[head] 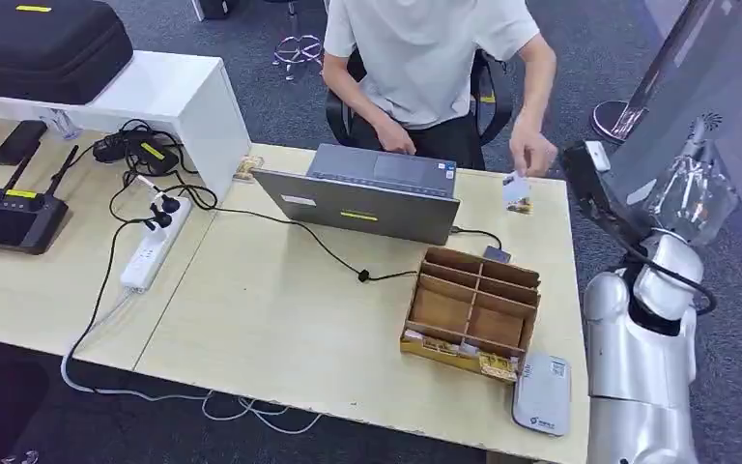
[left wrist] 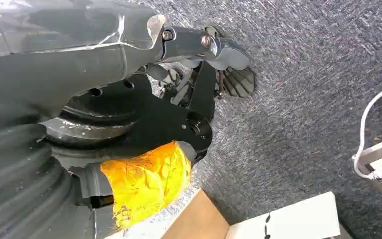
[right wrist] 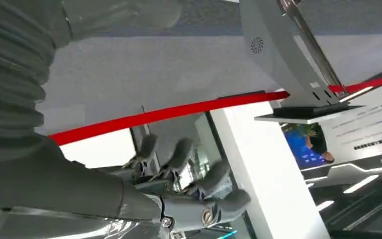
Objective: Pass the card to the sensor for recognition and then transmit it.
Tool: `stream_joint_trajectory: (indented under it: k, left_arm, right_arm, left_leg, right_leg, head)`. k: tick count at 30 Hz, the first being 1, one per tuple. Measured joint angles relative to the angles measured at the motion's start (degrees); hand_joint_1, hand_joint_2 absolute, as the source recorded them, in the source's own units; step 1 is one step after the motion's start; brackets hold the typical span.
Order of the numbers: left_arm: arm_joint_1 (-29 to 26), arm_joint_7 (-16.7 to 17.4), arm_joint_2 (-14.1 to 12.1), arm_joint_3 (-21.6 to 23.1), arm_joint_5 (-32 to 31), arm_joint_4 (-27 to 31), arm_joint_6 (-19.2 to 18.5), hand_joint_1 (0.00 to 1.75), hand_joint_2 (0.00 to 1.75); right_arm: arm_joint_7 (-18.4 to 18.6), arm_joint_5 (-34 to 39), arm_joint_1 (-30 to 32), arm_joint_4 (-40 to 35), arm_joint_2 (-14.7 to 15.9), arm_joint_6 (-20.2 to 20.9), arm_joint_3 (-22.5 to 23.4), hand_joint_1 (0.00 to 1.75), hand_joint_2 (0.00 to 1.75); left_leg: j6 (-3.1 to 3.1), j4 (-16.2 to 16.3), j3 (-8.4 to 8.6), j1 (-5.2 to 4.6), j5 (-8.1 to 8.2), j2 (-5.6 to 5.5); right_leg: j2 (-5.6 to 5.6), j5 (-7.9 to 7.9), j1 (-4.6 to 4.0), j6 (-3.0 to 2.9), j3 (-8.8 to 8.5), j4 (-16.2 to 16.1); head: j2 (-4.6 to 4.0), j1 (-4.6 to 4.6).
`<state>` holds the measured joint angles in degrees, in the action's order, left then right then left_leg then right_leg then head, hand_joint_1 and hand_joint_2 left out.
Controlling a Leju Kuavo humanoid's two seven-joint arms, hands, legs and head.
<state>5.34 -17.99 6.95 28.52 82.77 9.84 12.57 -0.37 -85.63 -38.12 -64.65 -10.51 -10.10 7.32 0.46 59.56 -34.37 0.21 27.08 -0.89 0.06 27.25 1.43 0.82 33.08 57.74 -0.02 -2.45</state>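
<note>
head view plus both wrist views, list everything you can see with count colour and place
table: one, light wood, centre
laptop: one, grey, open, far side of table
card: one, white, pinched in the person's hand above the table's far right
wooden organiser: one, brown, compartments, table right
sensor: one, pale grey, near right corner
power strip: one, white, table left
router: one, black, far left
case: one, black, on the white stand
person: one, white shirt, seated behind the laptop
right hand: dark fingers apart, holding nothing
left hand: hanging over grey carpet, fingers curled in
</note>
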Motion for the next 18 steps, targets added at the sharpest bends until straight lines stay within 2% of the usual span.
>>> stream_joint_trajectory:
  k: [4, 8, 11, 15, 18]
  left_arm:
    - [-0.01, -0.24, 0.02, 0.00, 0.99, 0.00, -0.07, 0.00, 1.75]
    - [-0.06, -0.81, 0.06, 0.00, 2.64, 0.00, -0.55, 0.00, 1.75]
    - [-0.11, -0.85, 0.09, 0.00, 3.15, 0.00, -0.59, 0.00, 1.75]
    - [-0.11, -0.87, 0.11, 0.00, 3.37, 0.00, -0.66, 0.00, 1.75]
    - [-0.12, -1.36, 0.15, -0.13, 4.53, 0.00, -1.03, 0.00, 1.75]
  right_arm:
    - [-4.53, 0.57, 2.03, -2.21, 0.00, -0.44, -0.22, 0.00, 1.75]
    - [-9.81, 4.34, 8.07, -8.94, 0.04, 0.52, -3.18, 0.00, 1.75]
    - [-10.55, 5.81, 12.89, -15.13, 0.13, 1.05, -6.82, 0.00, 1.75]
    - [-10.29, 6.53, 15.35, -19.12, 0.57, 1.49, -8.87, 0.00, 1.75]
    - [-12.11, 8.33, 18.13, -22.37, 1.75, 1.62, -10.95, 0.00, 1.75]
  left_leg:
    - [0.00, 0.00, 0.00, 0.00, 0.00, -0.01]
    - [-0.01, 0.00, -0.01, 0.00, 0.02, -0.01]
    - [-0.02, -0.01, -0.04, 0.00, 0.04, 0.00]
    - [-0.02, -0.02, -0.05, 0.01, 0.03, 0.03]
    - [-0.02, -0.01, -0.03, 0.01, 0.03, -0.01]
  right_leg:
    - [-0.01, 0.00, 0.00, 0.00, 0.00, 0.00]
    - [-0.01, 0.04, 0.00, -0.01, 0.02, -0.01]
    - [0.01, 0.05, 0.00, -0.02, 0.07, -0.01]
    - [0.01, 0.05, 0.00, -0.03, 0.09, -0.01]
    - [-0.03, 0.05, 0.00, -0.03, 0.06, -0.02]
  head:
    - [0.00, 0.00]
    - [0.00, 0.00]
    - [0.00, -0.02]
    - [0.00, 0.00]
    - [0.00, 0.02]
